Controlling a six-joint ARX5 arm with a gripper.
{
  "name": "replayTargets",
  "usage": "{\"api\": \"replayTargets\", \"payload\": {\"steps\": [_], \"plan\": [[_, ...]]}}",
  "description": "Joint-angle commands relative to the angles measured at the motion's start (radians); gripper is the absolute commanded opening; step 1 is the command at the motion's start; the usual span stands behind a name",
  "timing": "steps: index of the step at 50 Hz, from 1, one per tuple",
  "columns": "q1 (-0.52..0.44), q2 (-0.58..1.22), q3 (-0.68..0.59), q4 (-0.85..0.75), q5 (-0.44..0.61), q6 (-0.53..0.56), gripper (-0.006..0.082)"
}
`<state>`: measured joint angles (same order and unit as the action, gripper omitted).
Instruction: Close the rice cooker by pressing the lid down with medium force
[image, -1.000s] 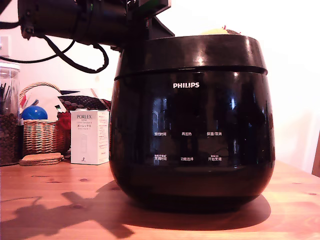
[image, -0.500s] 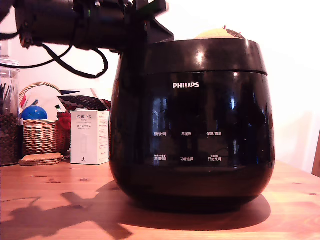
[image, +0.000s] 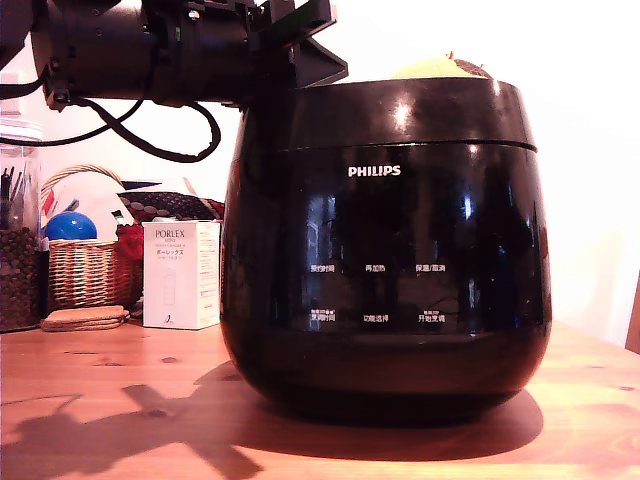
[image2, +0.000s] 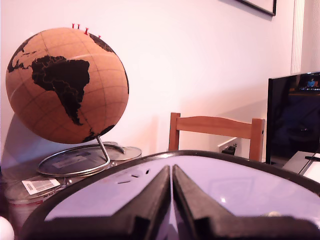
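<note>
The rice cooker (image: 385, 250) stands on the wooden surface (image: 110, 400), filling the middle and the exterior view's right of the frame, its white PHILIPS lettering and small button labels facing the camera; the lid (image: 400, 112) sits down on the body with only a thin seam showing between them. The arm (image: 140, 50) reaches in from the exterior view's left at lid height, a black cable looping beneath it; its far end meets the lid's upper edge, though the exact contact is hidden behind the housing. In the wrist view the gripper (image2: 171, 200) lies low over the lid's glossy top (image2: 235, 185), its two dark fingers (image2: 150, 205) drawn together with just a sliver between them and nothing held; they appear to rest on the lid, but that cannot be made sure. Behind stand a cork globe (image2: 65, 85) and a wooden chair (image2: 215, 127); at the exterior view's left sit a wicker basket (image: 85, 270) and a white box (image: 180, 275).
</note>
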<state>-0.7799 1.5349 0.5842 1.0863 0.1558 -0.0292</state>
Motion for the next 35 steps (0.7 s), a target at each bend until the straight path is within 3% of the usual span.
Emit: {"api": "replayTargets", "payload": {"steps": [1, 10, 22, 35], "plan": [[-0.018, 0.04, -0.1, -0.097, 0.028, 0.002, -0.0021], [-0.018, -0.151, -0.065, -0.216, 0.039, 0.002, -0.0021], [-0.005, -0.394, 0.082, -0.56, 0.038, 0.061, -0.0021], [0.014, -0.535, 0.296, -0.928, 0.017, 0.093, -0.0021]]}}
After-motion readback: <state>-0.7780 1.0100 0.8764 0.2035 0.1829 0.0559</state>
